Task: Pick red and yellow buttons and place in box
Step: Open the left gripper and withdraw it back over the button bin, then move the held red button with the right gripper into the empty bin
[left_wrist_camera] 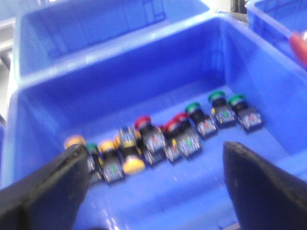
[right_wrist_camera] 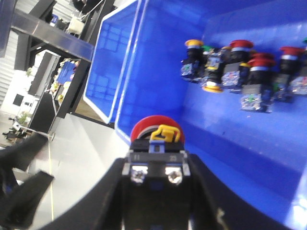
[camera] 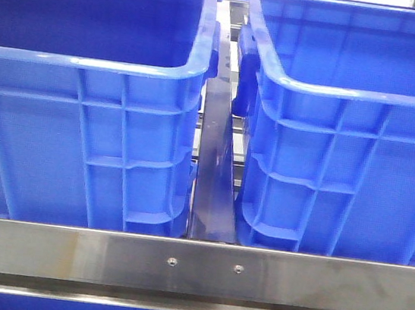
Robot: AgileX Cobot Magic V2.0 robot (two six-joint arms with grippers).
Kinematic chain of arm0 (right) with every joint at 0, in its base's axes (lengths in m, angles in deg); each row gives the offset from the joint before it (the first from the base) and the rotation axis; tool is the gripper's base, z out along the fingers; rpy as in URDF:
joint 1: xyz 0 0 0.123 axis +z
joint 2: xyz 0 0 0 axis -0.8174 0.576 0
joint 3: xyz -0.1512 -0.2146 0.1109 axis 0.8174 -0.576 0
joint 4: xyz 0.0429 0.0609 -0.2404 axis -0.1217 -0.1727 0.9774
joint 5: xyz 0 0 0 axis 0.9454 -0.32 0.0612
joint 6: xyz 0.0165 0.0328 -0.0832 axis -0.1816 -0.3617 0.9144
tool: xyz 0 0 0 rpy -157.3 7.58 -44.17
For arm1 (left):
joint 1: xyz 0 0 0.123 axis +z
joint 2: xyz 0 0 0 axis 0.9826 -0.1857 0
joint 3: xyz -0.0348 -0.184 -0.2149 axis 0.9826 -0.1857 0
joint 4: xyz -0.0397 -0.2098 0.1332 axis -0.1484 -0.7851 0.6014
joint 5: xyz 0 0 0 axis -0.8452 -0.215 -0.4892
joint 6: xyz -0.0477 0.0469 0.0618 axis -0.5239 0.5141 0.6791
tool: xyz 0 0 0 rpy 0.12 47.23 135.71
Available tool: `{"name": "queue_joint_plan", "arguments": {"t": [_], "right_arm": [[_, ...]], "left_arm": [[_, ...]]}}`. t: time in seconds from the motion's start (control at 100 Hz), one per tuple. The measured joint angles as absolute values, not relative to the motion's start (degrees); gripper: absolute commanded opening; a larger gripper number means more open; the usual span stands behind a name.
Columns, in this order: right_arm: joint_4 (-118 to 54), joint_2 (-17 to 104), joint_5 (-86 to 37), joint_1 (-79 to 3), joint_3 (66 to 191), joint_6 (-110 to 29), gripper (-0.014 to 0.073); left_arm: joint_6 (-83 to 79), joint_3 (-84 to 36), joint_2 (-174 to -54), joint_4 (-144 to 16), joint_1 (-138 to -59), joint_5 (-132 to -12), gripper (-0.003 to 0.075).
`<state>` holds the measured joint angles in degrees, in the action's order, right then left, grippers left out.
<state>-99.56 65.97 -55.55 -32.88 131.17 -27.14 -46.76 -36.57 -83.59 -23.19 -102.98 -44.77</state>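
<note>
While the right gripper is clamping a red button between its fingers, the button's long axis is running straight out from the jaws, with the red cap pointing away from the wrist and the terminal block with its two screws facing the camera. A yellow clip is sitting on top of the body just behind the cap. Held above the rim of a blue bin, the button is hanging clear of the bin floor.

Inside that bin, well apart from the held button, a cluster of buttons is lying on their sides against the far wall: yellow-capped ones at one end, red-capped ones beside them.

The left gripper is hanging spread wide with nothing between its fingers, above a row of buttons on a bin floor: yellow caps, then red, then green, touching or nearly so.

From the front, two blue crates are standing behind a steel rail, hiding both arms.
</note>
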Motion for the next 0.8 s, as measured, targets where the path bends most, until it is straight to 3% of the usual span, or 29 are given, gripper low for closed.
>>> {"name": "queue_joint_plan", "arguments": {"t": [0.12,0.36,0.43,0.8], "right_arm": [[-98.97,65.97,-56.84,-35.32,131.17,-27.14,0.0048],[-97.68,65.97,-59.11,-41.52,131.17,-27.14,0.0048],[-97.55,65.97,-59.84,-43.72,131.17,-27.14,0.0048],[-95.47,66.01,-62.48,-58.06,131.17,-27.14,0.0048]], "left_arm": [[-48.97,-41.65,-78.97,-22.85,-102.98,-44.89,0.0415],[-49.84,-47.52,-71.36,-21.47,-102.98,-44.89,0.0054],[-49.84,-47.96,-69.85,-21.34,-102.98,-44.89,-0.0020],[-49.96,-48.18,-68.91,-21.20,-102.98,-45.00,-0.0019]]}}
